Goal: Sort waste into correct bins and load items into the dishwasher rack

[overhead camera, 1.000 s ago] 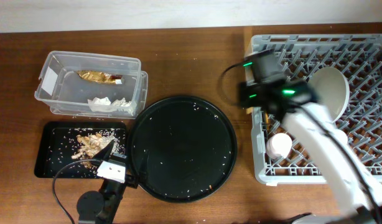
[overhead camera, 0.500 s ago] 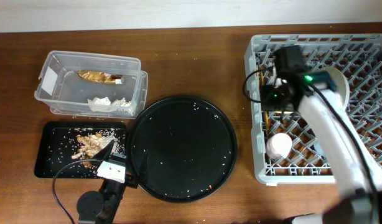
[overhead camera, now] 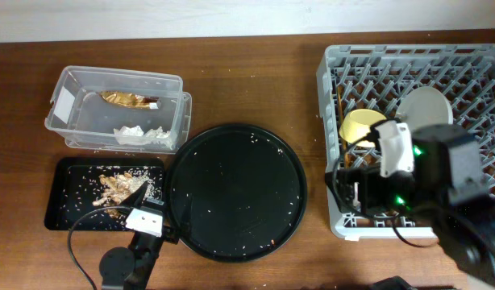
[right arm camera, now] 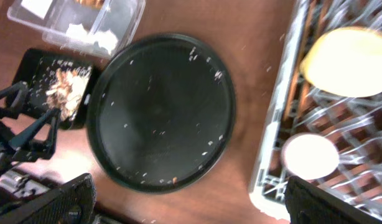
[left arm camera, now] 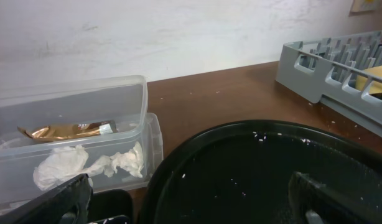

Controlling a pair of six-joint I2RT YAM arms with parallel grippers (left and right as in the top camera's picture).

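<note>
Waste sits in tub and black tray; yellow bowl, plate and pink cup stand in rack at the right edge of the worktop; left pincer and right pincer gape wide, empty.

place: is looking like a lab bench staged as kitchen | brown wooden table is standing against plain white wall | large light-grey plastic lattice crate is resting on it

black right arm with white block, green light, black cable.
</note>
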